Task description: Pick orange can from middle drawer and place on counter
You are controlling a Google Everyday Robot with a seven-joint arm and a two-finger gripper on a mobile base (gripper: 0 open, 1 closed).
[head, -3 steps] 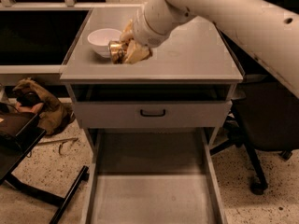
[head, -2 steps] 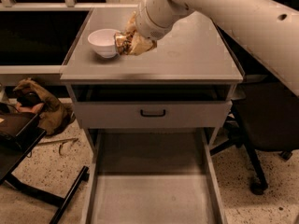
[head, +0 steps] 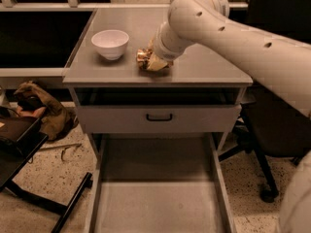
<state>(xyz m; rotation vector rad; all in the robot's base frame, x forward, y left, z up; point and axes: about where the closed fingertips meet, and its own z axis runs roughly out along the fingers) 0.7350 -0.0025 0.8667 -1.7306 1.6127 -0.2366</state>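
Note:
The orange can [head: 143,57] is at the counter [head: 204,64] surface, just right of the white bowl. My gripper [head: 151,62] comes down from the right on the cream arm, and its beige fingers [head: 158,63] close around the can. I cannot tell whether the can rests on the counter or hangs just above it. The middle drawer [head: 155,203] is pulled out wide at the bottom of the view, and its flat grey floor holds nothing.
A white bowl [head: 111,43] stands on the counter's left part. A shallower drawer front with a black handle [head: 159,117] sits under the counter. A black office chair [head: 272,144] is at the right. A brown bag [head: 41,110] and a black stand [head: 29,178] are at the left.
My gripper has moved with the can away from the bowl, to the right and toward the counter's front, and lower.

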